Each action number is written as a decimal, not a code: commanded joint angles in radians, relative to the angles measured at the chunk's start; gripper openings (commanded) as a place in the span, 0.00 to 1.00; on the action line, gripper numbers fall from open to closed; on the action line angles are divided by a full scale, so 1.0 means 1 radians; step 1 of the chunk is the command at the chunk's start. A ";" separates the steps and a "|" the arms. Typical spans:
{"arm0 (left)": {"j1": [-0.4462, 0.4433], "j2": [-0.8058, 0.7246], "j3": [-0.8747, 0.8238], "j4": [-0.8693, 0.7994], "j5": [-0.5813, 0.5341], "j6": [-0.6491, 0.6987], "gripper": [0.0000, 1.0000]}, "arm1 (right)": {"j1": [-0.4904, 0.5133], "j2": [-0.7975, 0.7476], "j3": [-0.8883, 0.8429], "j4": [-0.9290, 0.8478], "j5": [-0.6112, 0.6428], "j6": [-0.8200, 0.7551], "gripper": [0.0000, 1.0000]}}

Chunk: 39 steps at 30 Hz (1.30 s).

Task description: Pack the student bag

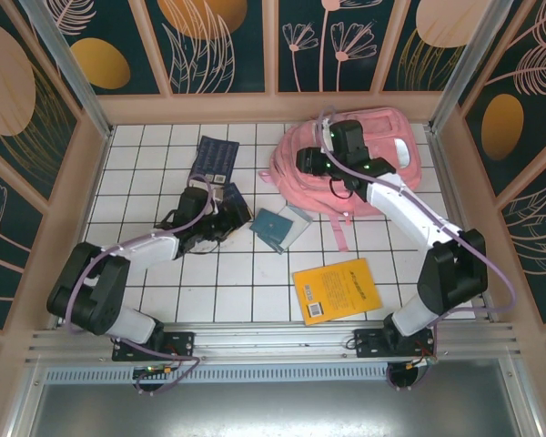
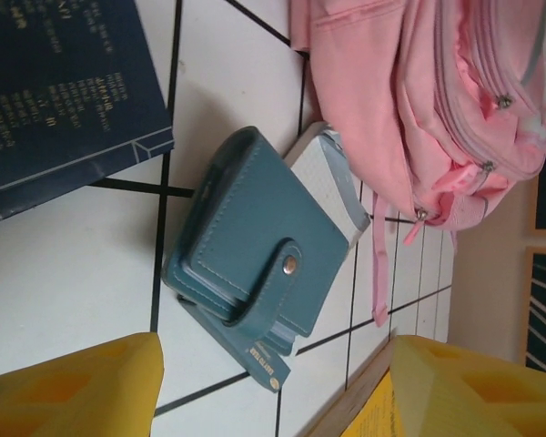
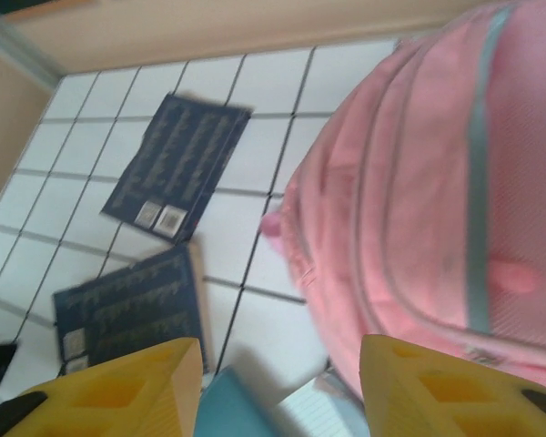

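Top external: student bag (image 1: 296, 173) near table's (image 1: 255, 300) far-right corner.

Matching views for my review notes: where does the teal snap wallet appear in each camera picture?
Top external: teal wallet at centre, near-left of the student bag.
Left wrist: mid-frame, overlapping a white pad.
Right wrist: blurred teal corner at the bottom edge.
Shared landmark: the pink student bag, up-right of the wallet in all three.
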 commanded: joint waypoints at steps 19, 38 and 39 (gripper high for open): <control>-0.056 0.213 -0.028 0.240 -0.033 -0.090 0.65 | 0.078 0.241 -0.157 0.125 -0.209 0.087 0.29; -0.064 0.346 -0.011 0.444 0.075 -0.166 0.58 | 0.116 0.344 -0.162 0.121 -0.218 0.076 0.17; -0.064 0.343 -0.012 0.450 0.075 -0.166 0.57 | 0.120 0.347 -0.163 0.123 -0.219 0.076 0.17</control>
